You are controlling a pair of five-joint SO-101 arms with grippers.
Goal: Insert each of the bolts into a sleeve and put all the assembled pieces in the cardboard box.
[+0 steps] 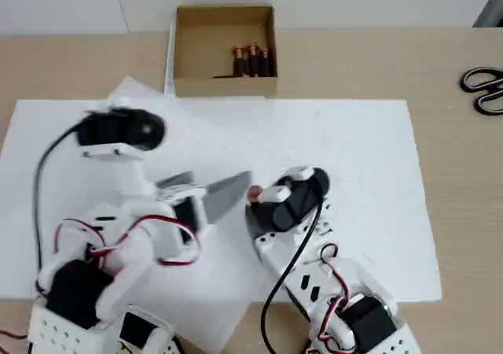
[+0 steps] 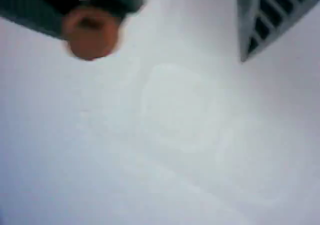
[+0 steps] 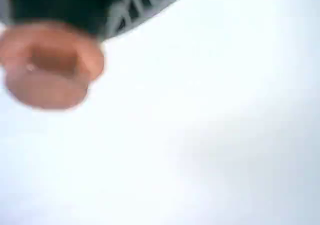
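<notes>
Orange sleeve (image 1: 254, 193) is clamped in the right pincer (image 1: 258, 200), just above the white paper sheet (image 1: 354, 157), slightly toward 6 o'clock from the middle of the desk (image 1: 440, 55). The right wrist view shows the sleeve's round end face with a recess in it. Whether a bolt is seated inside cannot be told.

The left pincer (image 1: 216, 182) lies at 9 o'clock of the sleeve. Its grey fingers are spread apart and appear to hold nothing, and the nearer fingertip is just beside the sleeve.

The cardboard box (image 1: 224, 86) stands at 12 o'clock, well apart from both arms. Several assembled pieces (image 1: 253, 61) lie together against its 3 o'clock side, and the floor on the 9 o'clock side is bare. Scissors (image 1: 483, 89) lie at 2 o'clock near the desk edge, outside the working path.

Judged step: no loose bolt can be made out on the sheet, so the piece in the right pincer is probably ready for transfer to the box.

Procedure:
1. Confirm the bolt is seated before leaving the sheet. If it is not, the left pincer is placed to assist.
2. Raise the sleeve straight up, so that it clears the left fingertip.
3. Travel toward 12 o'clock at a height above the near wall of the box.
4. Lower over the bare 9 o'clock floor, clear of the stored pieces.
5. Do not release until the piece is low inside the walls. A high drop may let a round piece bounce or roll.
</notes>
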